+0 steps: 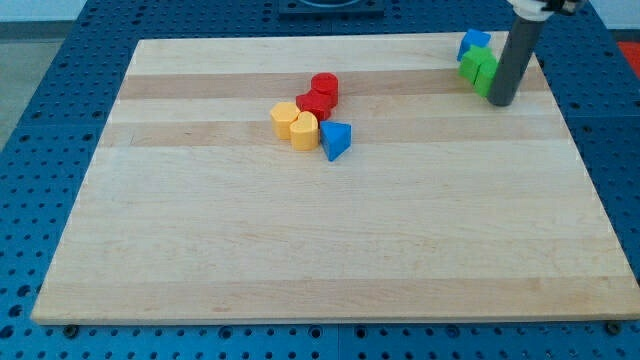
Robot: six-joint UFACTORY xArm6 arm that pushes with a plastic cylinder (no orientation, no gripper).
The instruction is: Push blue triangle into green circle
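Observation:
The blue triangle (pixel 336 140) lies near the board's middle, touching a yellow block (pixel 304 131) on its left. Two green blocks (pixel 478 68) sit close together near the board's top right corner. I cannot tell which of them is the circle. A blue block (pixel 474 43) touches them from above. My tip (pixel 500 103) rests on the board just right of and slightly below the green blocks, close against the lower one. It is far to the right of the blue triangle.
A second yellow block (pixel 285 118) and two red blocks (pixel 324 86) (pixel 314 104) cluster just above and left of the blue triangle. The wooden board (pixel 320 250) lies on a blue perforated table.

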